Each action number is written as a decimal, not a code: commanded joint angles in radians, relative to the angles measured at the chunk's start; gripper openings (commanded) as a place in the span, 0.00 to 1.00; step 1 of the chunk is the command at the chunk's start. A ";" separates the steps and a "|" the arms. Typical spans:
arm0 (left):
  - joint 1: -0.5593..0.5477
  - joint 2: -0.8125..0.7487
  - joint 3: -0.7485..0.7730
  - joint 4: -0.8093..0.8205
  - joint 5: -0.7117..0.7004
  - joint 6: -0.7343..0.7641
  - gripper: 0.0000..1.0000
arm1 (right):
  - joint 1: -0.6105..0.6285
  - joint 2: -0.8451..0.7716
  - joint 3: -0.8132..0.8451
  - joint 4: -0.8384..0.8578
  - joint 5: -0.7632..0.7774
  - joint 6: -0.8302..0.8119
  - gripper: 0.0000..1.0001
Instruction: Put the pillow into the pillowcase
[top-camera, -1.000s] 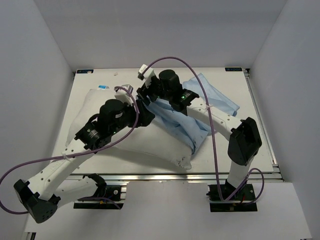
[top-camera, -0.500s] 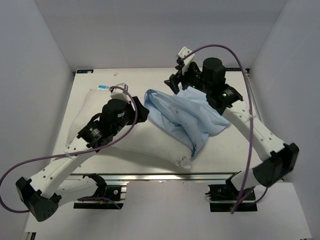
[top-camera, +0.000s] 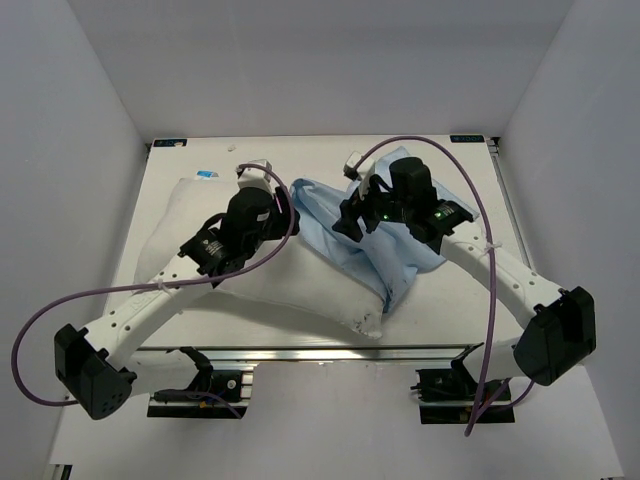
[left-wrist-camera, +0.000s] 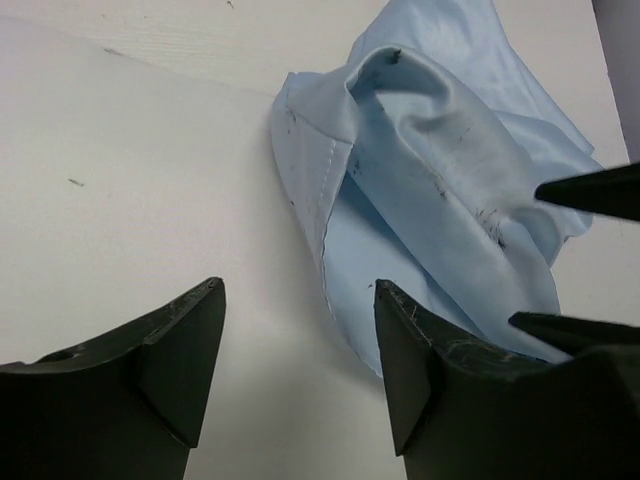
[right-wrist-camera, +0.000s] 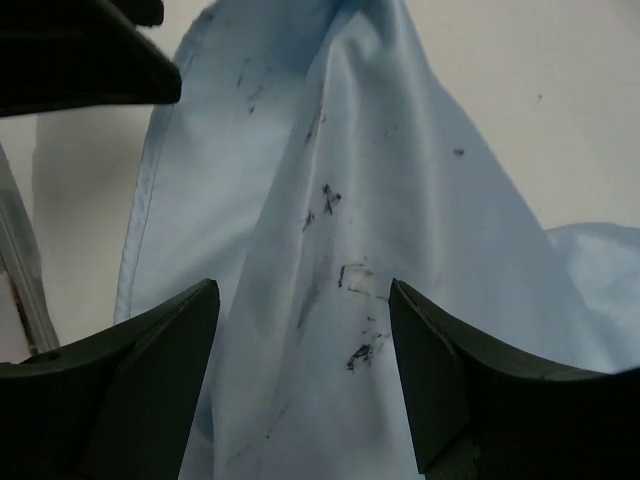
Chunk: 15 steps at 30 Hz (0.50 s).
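The white pillow (top-camera: 300, 300) lies across the left and middle of the table. The light blue pillowcase (top-camera: 370, 255) lies crumpled over the pillow's right end, with its hemmed edge toward the left. My left gripper (top-camera: 285, 213) is open and empty, hovering over the pillow (left-wrist-camera: 150, 180) just left of the pillowcase edge (left-wrist-camera: 440, 170); the gripper (left-wrist-camera: 300, 330) holds nothing. My right gripper (top-camera: 346, 220) is open and empty just above the pillowcase's folds (right-wrist-camera: 380, 200); the gripper (right-wrist-camera: 305, 330) has cloth below it, not between closed jaws. The two grippers face each other, close together.
The white table (top-camera: 480, 290) has grey walls on three sides and a metal rail (top-camera: 350, 350) along its near edge. A small blue label (top-camera: 207, 173) sits at the back left. Purple cables loop above both arms.
The right arm swung out to the back right, letting the pillowcase drop, then came back down over it. The left gripper moved down a little beside the pillowcase edge.
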<state>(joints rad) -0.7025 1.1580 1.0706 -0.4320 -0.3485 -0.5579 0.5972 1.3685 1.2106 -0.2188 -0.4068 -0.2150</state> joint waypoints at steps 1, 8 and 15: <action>-0.003 0.019 0.058 0.039 -0.050 0.042 0.70 | 0.004 -0.008 -0.005 0.012 -0.050 0.026 0.74; -0.002 0.089 0.087 0.076 -0.081 0.070 0.53 | 0.015 0.033 -0.029 -0.007 -0.018 0.020 0.62; 0.009 0.138 0.103 0.078 -0.119 0.069 0.30 | 0.015 0.003 -0.057 -0.014 0.005 -0.001 0.36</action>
<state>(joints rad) -0.7021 1.3067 1.1324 -0.3737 -0.4259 -0.4973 0.6090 1.3998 1.1671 -0.2375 -0.4183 -0.2066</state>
